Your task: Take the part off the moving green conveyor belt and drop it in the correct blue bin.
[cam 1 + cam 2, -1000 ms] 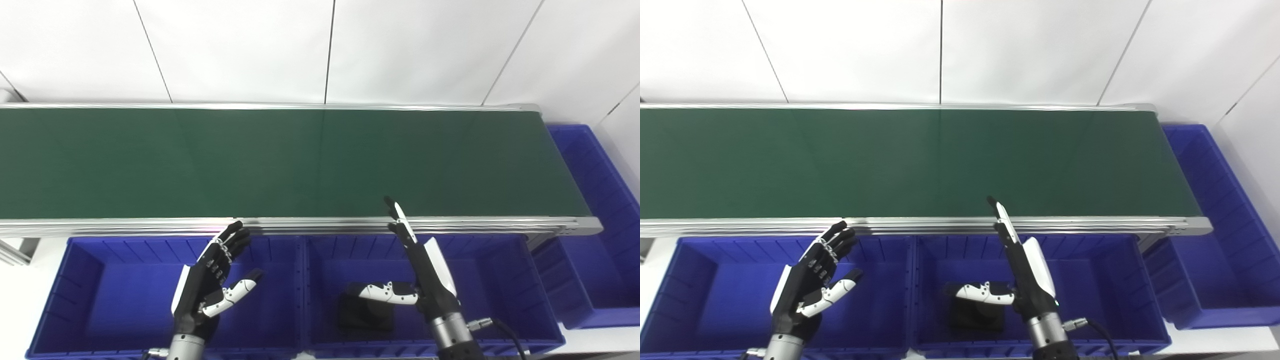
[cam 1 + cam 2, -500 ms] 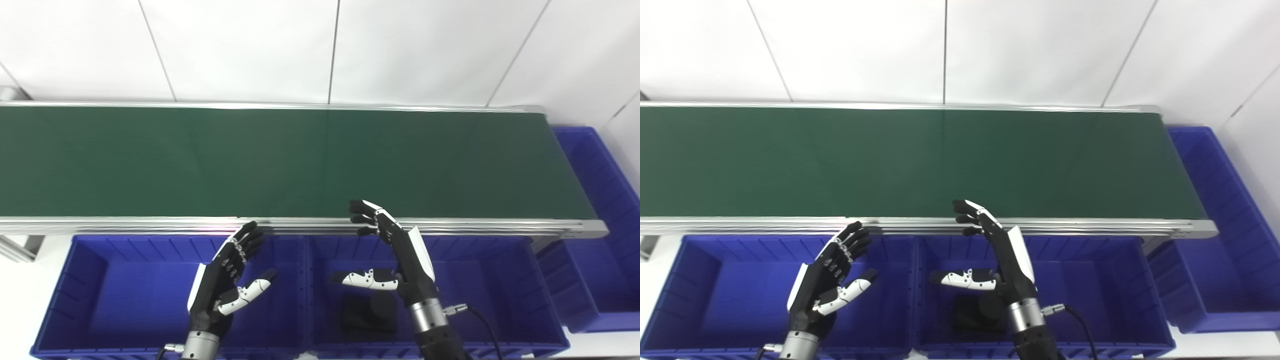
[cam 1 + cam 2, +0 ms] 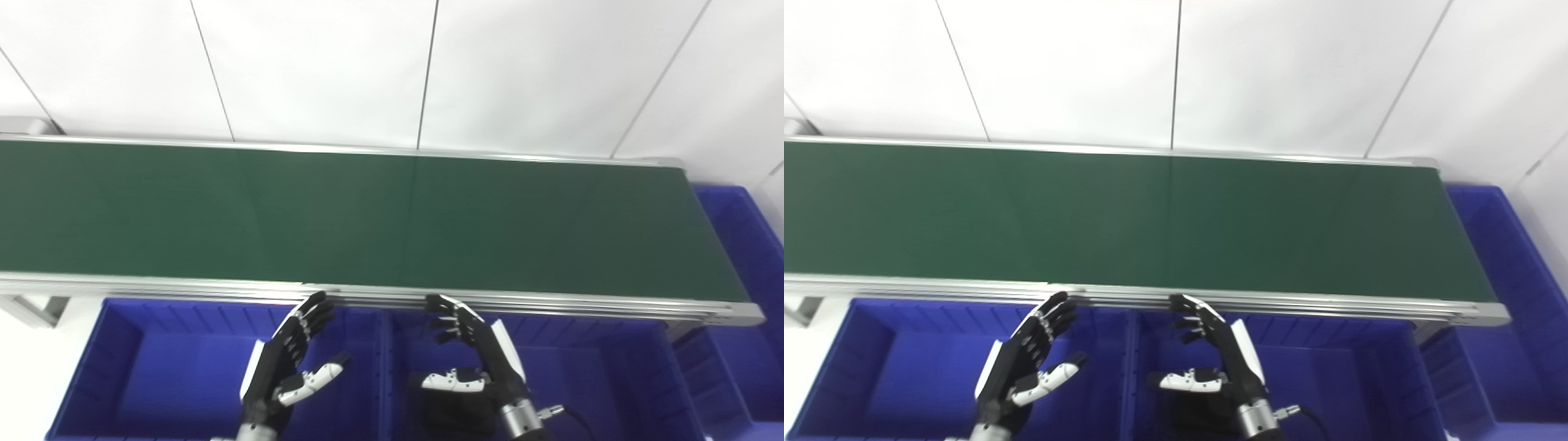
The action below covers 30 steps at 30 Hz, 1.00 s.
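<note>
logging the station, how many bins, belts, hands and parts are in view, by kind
blue bins: 3 (left, middle, right end)
green belt: 1
hands: 2 (left hand, right hand)
black part: 1, in the middle bin
total: 7

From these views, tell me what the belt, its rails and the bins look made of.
Conveyor belt: likely rubber or PVC, matte dark green with faint sheen.
Rails: apparently aluminium, silvery, ridged.
Blue bins: probably moulded plastic, glossy, ribbed walls.
</note>
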Each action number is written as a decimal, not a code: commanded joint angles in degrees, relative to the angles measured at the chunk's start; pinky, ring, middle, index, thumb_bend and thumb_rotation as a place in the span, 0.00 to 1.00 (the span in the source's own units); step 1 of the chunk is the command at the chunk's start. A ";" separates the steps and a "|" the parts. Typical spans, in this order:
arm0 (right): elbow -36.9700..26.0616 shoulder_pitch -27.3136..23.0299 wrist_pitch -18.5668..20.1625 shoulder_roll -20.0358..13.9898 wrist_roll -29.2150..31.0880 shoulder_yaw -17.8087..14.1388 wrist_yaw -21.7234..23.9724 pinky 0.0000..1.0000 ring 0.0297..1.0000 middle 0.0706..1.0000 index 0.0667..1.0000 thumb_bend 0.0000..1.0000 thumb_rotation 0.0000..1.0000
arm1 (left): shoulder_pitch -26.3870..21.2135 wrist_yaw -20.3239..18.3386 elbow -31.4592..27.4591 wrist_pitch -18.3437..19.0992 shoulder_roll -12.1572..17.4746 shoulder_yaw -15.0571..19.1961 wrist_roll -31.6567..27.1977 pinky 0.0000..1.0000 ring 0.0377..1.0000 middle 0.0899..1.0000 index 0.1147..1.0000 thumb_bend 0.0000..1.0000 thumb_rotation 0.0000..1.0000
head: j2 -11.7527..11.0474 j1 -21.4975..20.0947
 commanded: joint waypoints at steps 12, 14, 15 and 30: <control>0.62 -0.36 -4.19 -0.09 0.07 1.69 -6.79 0.59 0.69 0.76 0.77 0.71 0.04 | -0.41 2.28 -1.49 -2.55 0.56 0.33 2.70 0.87 0.81 0.81 0.83 0.55 0.00 | 0.67 -2.04; -0.04 0.06 -4.20 -0.32 -0.29 2.32 -8.50 0.58 0.69 0.76 0.77 0.71 0.05 | -0.40 2.41 -1.72 -2.53 0.74 0.33 2.81 0.87 0.81 0.81 0.83 0.54 0.00 | 0.95 -2.88; -0.57 0.40 -4.20 -0.42 -0.63 2.59 -9.56 0.59 0.69 0.75 0.77 0.71 0.05 | -0.34 2.41 -1.97 -2.52 0.84 0.30 2.81 0.87 0.81 0.81 0.83 0.54 0.00 | 1.05 -3.30; -1.54 1.70 -4.21 -1.94 0.72 6.50 -21.52 0.59 0.69 0.74 0.76 0.73 0.09 | -0.97 1.67 -2.13 -2.42 2.33 -0.02 2.15 0.87 0.80 0.80 0.82 0.54 0.01 | 1.89 -5.22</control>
